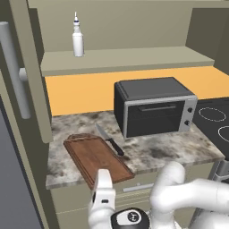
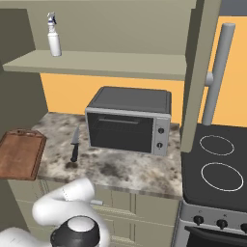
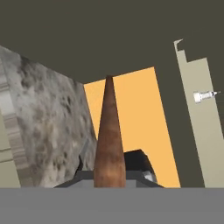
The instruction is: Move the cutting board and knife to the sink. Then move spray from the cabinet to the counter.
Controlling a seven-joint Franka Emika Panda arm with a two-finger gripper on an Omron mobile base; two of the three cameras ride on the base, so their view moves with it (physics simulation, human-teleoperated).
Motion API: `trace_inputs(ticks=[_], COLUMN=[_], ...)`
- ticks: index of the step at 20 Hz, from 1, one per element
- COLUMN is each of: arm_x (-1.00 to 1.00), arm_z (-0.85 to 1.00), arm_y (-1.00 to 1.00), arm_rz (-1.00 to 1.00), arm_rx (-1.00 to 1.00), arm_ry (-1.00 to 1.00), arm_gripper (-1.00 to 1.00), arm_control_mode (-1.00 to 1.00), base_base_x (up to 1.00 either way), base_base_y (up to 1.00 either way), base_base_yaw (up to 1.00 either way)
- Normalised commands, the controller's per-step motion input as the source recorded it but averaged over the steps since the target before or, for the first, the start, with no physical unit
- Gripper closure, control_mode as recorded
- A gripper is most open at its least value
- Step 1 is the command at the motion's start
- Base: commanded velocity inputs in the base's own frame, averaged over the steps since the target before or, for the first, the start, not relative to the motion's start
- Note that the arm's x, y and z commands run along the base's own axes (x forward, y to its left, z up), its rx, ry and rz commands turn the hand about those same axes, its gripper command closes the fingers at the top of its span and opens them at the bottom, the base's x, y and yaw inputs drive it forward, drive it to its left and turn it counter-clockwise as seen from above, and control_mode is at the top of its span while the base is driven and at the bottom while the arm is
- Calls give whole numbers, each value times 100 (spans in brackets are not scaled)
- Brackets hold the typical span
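So we've got one cutting board (image 1: 97, 159) held up in the air above the left part of the counter (image 1: 165, 150). Our gripper (image 3: 109, 181) is clenched on its near edge, seen edge-on from the hand view. One knife (image 1: 109, 140) lies on the counter just right of the board, tip pointing far. One spray (image 1: 78, 40) stands up on the cabinet (image 1: 129, 56) shelf, far left. One toaster oven (image 1: 154, 106) sits right of the knife.
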Motion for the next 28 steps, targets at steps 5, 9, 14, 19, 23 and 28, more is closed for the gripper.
trace_inputs(ticks=[5,9,14,19,23,28], arm_x=[-30,-26,-28,-34,-22,-13], arm_z=[65,62,56,44,30,26], arm_y=[-17,-21,-25,-30,-34,-34], arm_rz=[0,-2,-3,-4,-7,-10], arm_rx=[0,0,0,0,0,0], arm_ry=[0,0,0,0,0,4], arm_gripper=[100,100,100,100,100,100], arm_control_mode=[-100,-100,-100,-100,-100,-100], base_base_x=[0,0,0,0,0,0], base_base_y=[0,0,0,0,0,0], base_base_yaw=[0,0,0,0,0,0])
